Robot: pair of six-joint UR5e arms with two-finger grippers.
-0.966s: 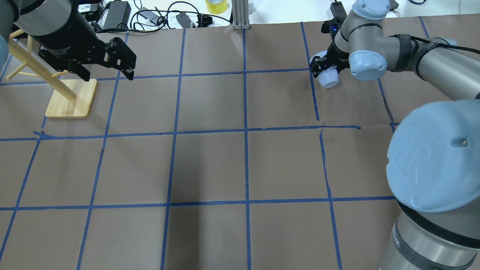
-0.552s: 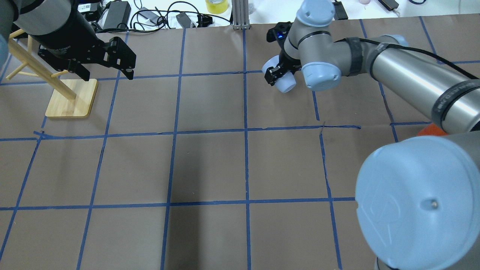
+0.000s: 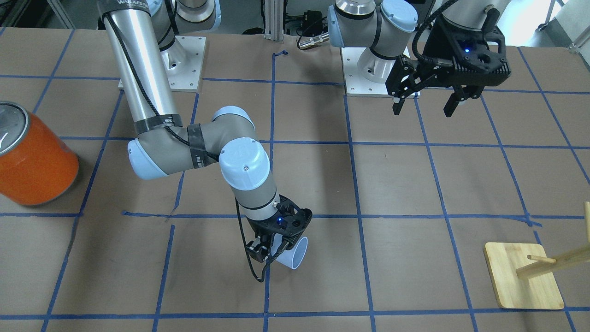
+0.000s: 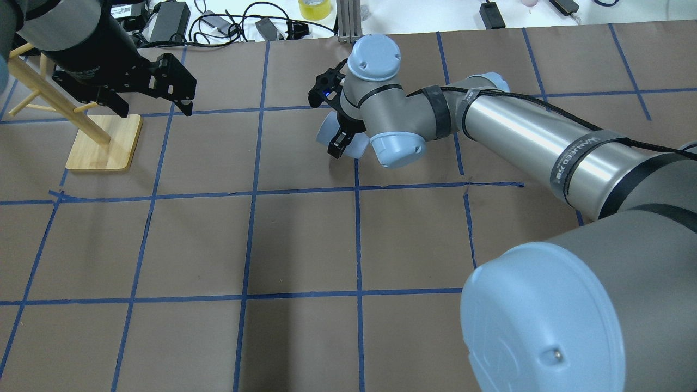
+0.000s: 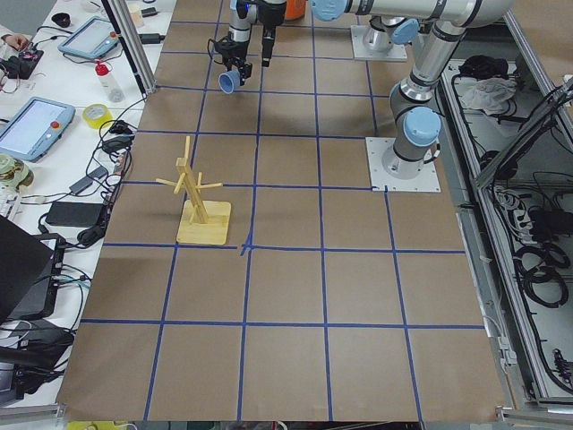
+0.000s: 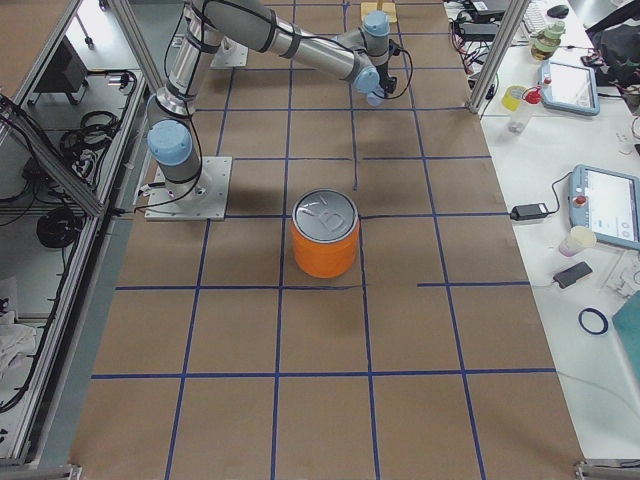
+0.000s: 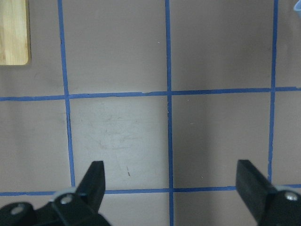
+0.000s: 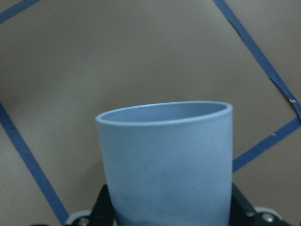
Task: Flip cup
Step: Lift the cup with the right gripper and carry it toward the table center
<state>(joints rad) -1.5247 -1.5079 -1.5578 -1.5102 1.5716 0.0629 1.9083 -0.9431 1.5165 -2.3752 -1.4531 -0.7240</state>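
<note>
My right gripper [image 4: 340,139] is shut on the small pale blue cup [image 4: 326,130] over the far middle of the table. In the front view the cup [image 3: 295,256] lies nearly on its side in the gripper [image 3: 267,251], its open rim turned outward, close above the brown paper. The right wrist view shows the cup [image 8: 164,160] filling the space between the fingers, rim at the top of the picture. The cup also shows small in the left side view [image 5: 230,82]. My left gripper [image 4: 155,111] is open and empty, high over the table's left [image 3: 423,110] [image 7: 170,172].
A wooden peg stand [image 4: 103,144] on a square base [image 3: 523,276] stands beyond and to the left of the left gripper. A large orange can [image 3: 34,161] with a silver top [image 6: 325,215] stands on the robot's right. Cables and adapters [image 4: 169,19] lie beyond the far edge.
My right arm has swung left across the far part of the table, carrying the cup from the right side to the middle. The left arm has not moved.
</note>
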